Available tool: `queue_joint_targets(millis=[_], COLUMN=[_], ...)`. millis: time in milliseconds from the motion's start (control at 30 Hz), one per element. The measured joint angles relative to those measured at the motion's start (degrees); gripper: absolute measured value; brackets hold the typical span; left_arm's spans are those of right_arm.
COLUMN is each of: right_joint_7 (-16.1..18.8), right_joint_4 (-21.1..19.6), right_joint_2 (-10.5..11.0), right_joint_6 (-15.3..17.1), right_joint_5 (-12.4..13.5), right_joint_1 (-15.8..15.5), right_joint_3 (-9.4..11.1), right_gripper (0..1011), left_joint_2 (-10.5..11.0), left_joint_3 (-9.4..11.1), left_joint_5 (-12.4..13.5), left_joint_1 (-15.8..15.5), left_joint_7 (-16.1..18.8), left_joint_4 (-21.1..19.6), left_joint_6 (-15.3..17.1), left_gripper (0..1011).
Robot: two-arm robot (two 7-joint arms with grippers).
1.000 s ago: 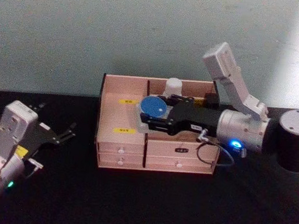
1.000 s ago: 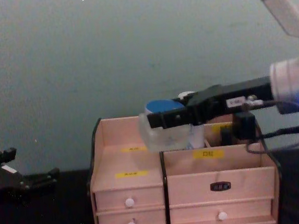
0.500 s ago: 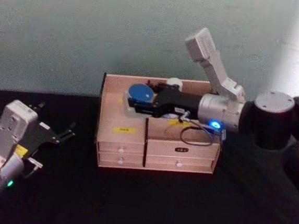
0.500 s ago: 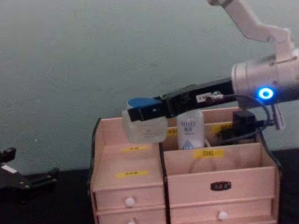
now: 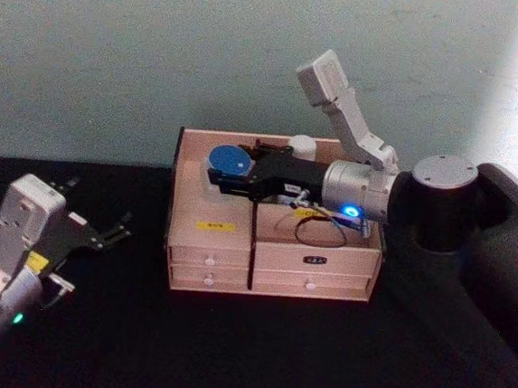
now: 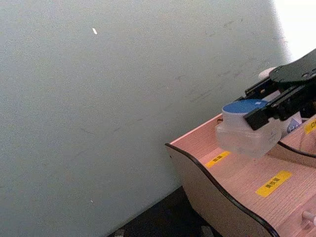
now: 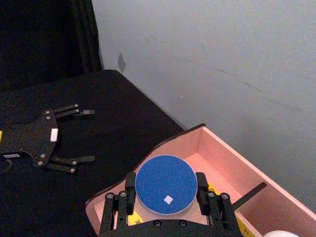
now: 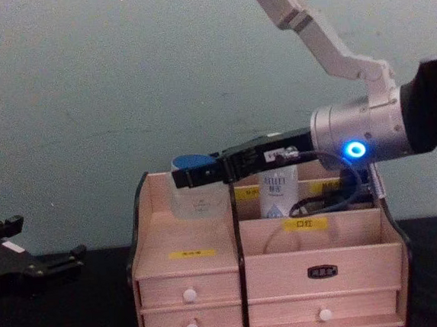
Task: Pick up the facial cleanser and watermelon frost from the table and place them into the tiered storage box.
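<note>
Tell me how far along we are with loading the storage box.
Done: a white bottle already stands in the back right compartment of the tiered storage box. In hand: the right gripper is shut on the blue-lidded jar, holding it low over the back left tier; whether it touches down I cannot tell. Left: release the jar and pull clear. The left gripper sits open, parked at the far left.
</note>
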Motion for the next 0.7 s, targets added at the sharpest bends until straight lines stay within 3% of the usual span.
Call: queue_joint_targets(millis=[400,700], right_joint_7=[0.0,-0.2], right_joint_4=[3.5,3.8], right_joint_2=[-2.1,-2.7], right_joint_6=[-0.5,1.9], right_joint_5=[-1.4,-2.0], right_joint_1=[0.4,0.4], right_joint_3=[0.5,1.0], right_gripper=[719,719], left_joint_2=[0.0,0.0], left_joint_3=[0.0,0.0], left_joint_5=[0.0,0.0], left_joint_1=[0.0,0.0], left_joint_7=[0.0,0.0], left_joint_4=[0.0,0.0], left_joint_6=[0.0,0.0], left_gripper=[1001,1001])
